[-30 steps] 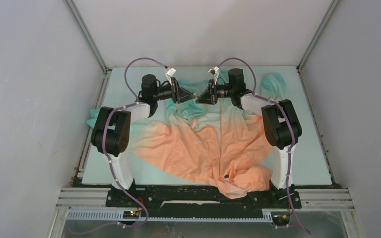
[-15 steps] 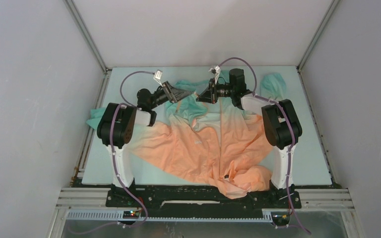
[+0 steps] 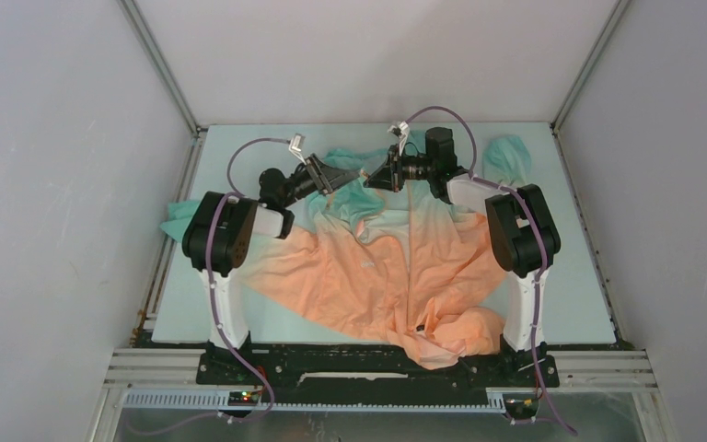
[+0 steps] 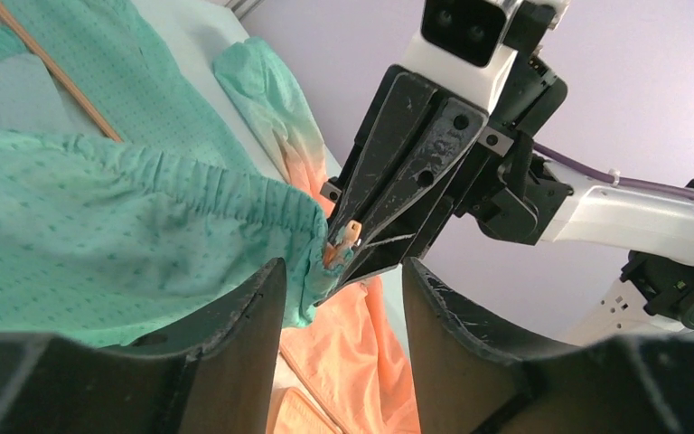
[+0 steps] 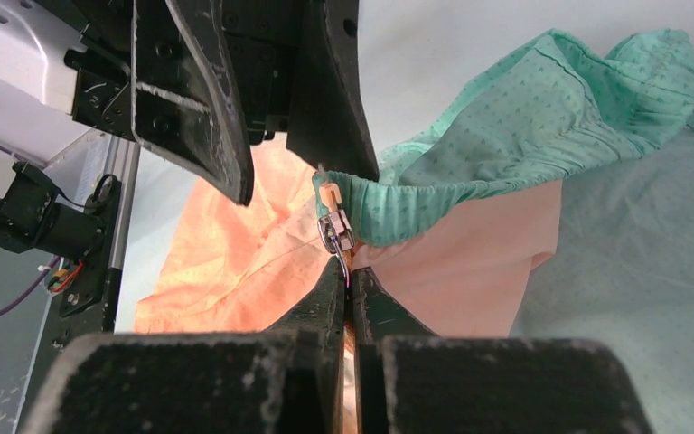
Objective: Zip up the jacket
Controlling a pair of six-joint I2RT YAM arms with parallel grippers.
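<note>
**While the right jaws pinch the zip, the left jaws stand open at the hem**

Although both arms reach to the far end of the tabletop, only one has hold of anything. Your right jaws are closed tight on the pull of the zip slider, which sits at the very end of the gathered teal hem. Your left jaws are spread apart and grip nothing. In the left wrist view that same hem end hangs just beyond their tips, roughly centred in the gap.

The jacket lies spread across the tabletop, teal end far from the bases and orange end bunched at the near edge. Its front zipper runs near to far between the two arms, so I judge the slider's travel will be back towards you along that line.

The left arm is the free one, and it is nearly touching the hem corner. It probably needs to close on the fabric beside the slider. Whether the zip's two halves are already joined there, you cannot tell from these views.
</note>
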